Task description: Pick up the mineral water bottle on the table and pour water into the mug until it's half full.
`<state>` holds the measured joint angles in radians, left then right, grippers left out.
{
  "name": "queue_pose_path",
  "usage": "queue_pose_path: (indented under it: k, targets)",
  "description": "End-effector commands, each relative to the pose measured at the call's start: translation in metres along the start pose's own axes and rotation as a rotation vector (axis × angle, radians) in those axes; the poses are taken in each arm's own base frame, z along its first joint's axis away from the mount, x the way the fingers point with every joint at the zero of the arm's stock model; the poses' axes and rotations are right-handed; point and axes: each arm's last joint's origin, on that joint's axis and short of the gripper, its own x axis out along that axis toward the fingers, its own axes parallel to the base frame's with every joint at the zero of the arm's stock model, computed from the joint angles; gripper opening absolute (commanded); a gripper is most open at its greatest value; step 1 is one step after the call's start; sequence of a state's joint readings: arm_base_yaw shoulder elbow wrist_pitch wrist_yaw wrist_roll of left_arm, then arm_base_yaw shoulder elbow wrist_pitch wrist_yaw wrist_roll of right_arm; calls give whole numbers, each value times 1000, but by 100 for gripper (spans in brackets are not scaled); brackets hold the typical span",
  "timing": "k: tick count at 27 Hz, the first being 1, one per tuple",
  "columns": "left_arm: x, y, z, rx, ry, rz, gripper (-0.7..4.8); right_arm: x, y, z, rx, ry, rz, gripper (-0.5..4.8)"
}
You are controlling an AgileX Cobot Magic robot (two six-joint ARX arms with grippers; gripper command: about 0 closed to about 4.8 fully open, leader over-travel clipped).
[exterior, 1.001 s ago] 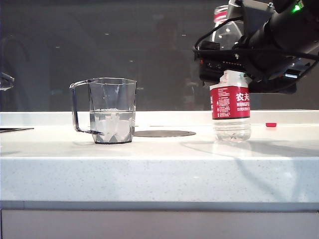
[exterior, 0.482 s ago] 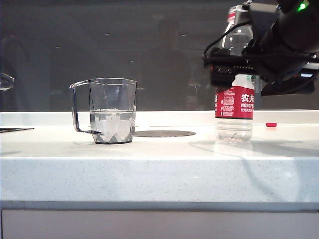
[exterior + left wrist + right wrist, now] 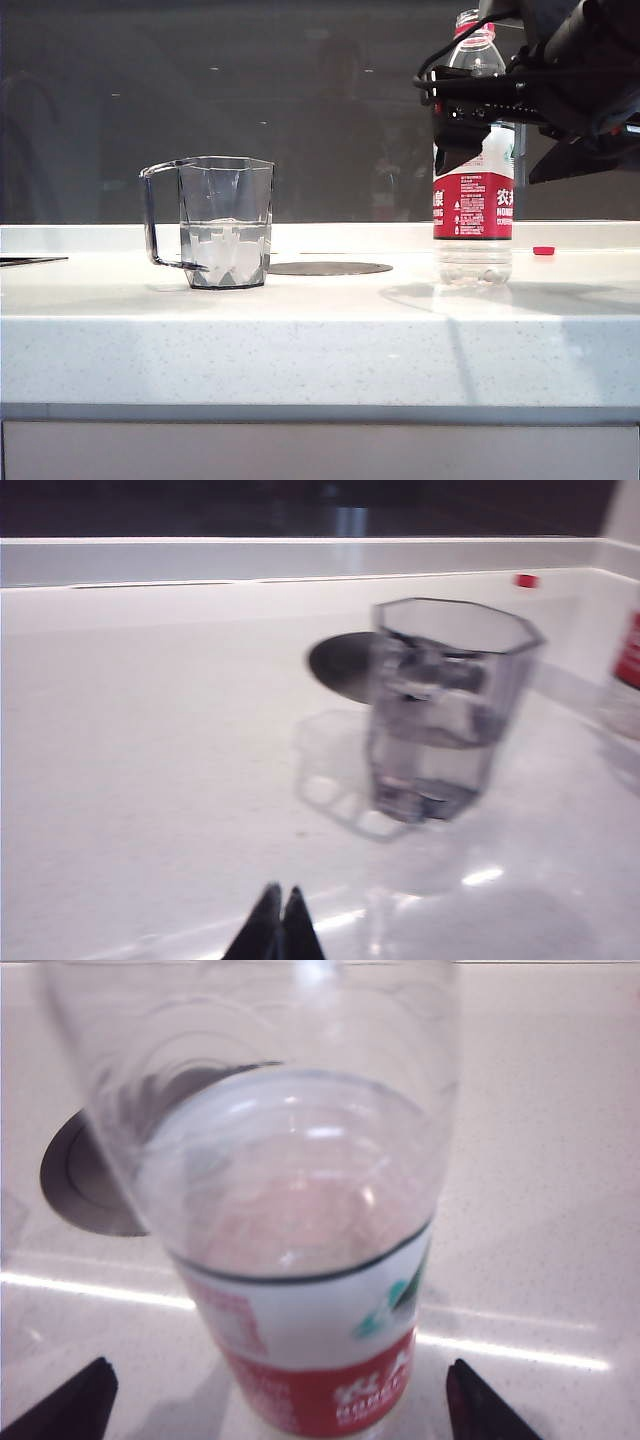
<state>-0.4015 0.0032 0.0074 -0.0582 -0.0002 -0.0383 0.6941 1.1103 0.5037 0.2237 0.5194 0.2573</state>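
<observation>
Right gripper [image 3: 275, 1395] spread wide, fingers either side of mineral water bottle [image 3: 473, 180], not touching; bottle upright near table [image 3: 320, 345] right edge. Left gripper [image 3: 276, 920] clenched, empty. Mug [image 3: 226, 222] holds water [image 3: 226, 245], left of dark disc [image 3: 330, 268]

Red-and-white label on the clear mineral water bottle [image 3: 473, 200] (between black right gripper [image 3: 275, 1400] fingertips); grey-tinted mug [image 3: 224, 222]; white speckled table [image 3: 300, 340].
</observation>
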Motion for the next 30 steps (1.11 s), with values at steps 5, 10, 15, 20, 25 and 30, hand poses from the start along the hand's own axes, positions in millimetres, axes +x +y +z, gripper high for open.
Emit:
queue_pose_path:
  k: [5, 10, 15, 20, 25, 30]
  targets:
    - [-1, 10, 2, -3, -12, 96, -4, -14, 4, -1, -29, 23, -5, 479]
    - [-1, 14, 2, -6, -14, 145, -4, -29, -2, -2, -42, 69, -7, 479]
    - [-2, 19, 2, -8, -16, 197, -4, -46, -10, 4, -30, 44, -5, 479]
    - [-3, 25, 2, -11, -18, 259, -4, -65, -21, 13, 4, -3, 15, 479]
    - [-5, 30, 2, -14, -20, 308, -4, -99, -43, 18, 78, -53, 60, 479]
    - [-6, 32, 2, -15, -21, 335, -4, -123, -60, 16, 132, -100, 78, 479]
